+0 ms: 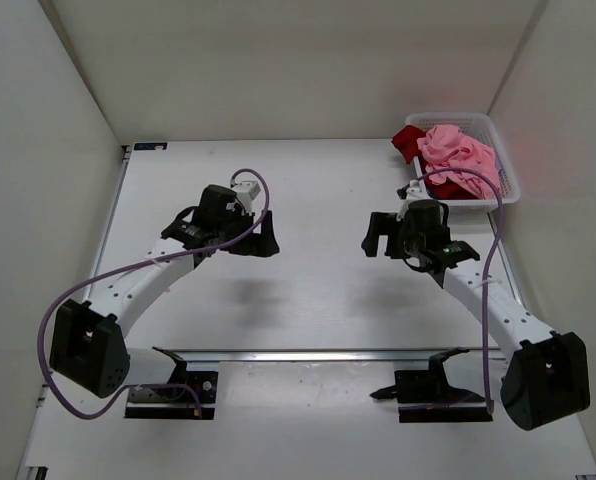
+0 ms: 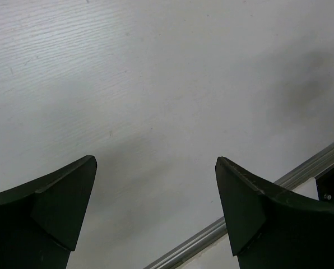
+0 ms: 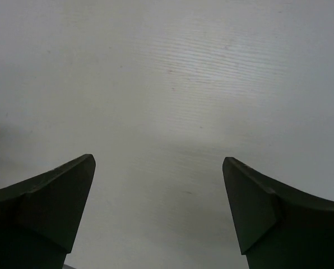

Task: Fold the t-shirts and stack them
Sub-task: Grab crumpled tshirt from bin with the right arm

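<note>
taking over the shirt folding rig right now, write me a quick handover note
Left gripper: open, holding nothing, hovering over the bare table left of centre.
Right gripper: open, holding nothing, over the table right of centre, near the basket.
Shirts: the pink shirt lies crumpled on top in the white basket at the far right corner. The dark red shirt is under it, spilling over the left rim. No other shirt is visible.
Done: nothing folded or stacked yet.
Left: pull each shirt out, spread it, fold it, stack them on the table.
</note>
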